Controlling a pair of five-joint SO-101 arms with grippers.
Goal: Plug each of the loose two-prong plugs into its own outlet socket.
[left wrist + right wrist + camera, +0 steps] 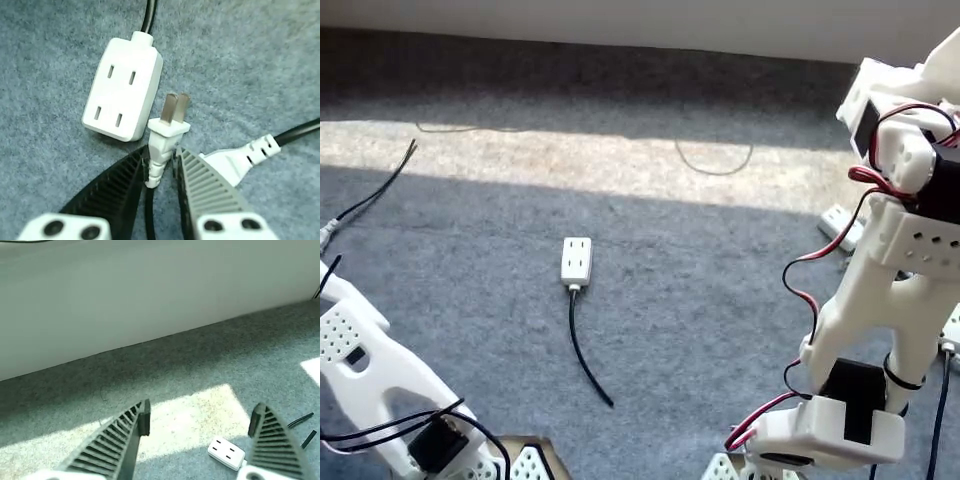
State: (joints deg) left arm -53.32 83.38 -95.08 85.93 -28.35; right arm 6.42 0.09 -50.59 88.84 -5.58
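Logging left gripper [161, 155] clamped on the narrow rear neck of the held plug [165, 134], with black and grey fingers on its two flanks and the prongs [177, 107] pointing away from the wrist, clear of any slot. Taking the prong heading as twelve: placing the near outlet block [122, 92] at about ten o'clock, just beside the plug's flange, face up on the carpet [260, 60], all four slots empty. Placing a second plug [235, 159] at about four o'clock, lying loose just beside the grey finger. Judging the held plug light and rigid, smooth moulded plastic, liable to pivot between the pads under push. Judging a hold on the flat sides just behind the flange surer than one on the neck. Expecting the thin prongs to bend if driven in askew, and the light, loose block to skate on the carpet unless braced. Logging right gripper [201, 415] spread wide, gripping nothing, raised and facing the wall, with a far outlet block [226, 452] on the carpet beyond. Reading slot and prong detail off the left wrist view. Drawing from the high view the layout lacking there: middle outlet block [577, 258] just off centre toward nine o'clock, black cord [585, 350] trailing toward six, edge outlet block [839, 222] at three o'clock beside the right arm [880, 300], left arm [365, 370] at seven o'clock. Being unable to match blocks across views.
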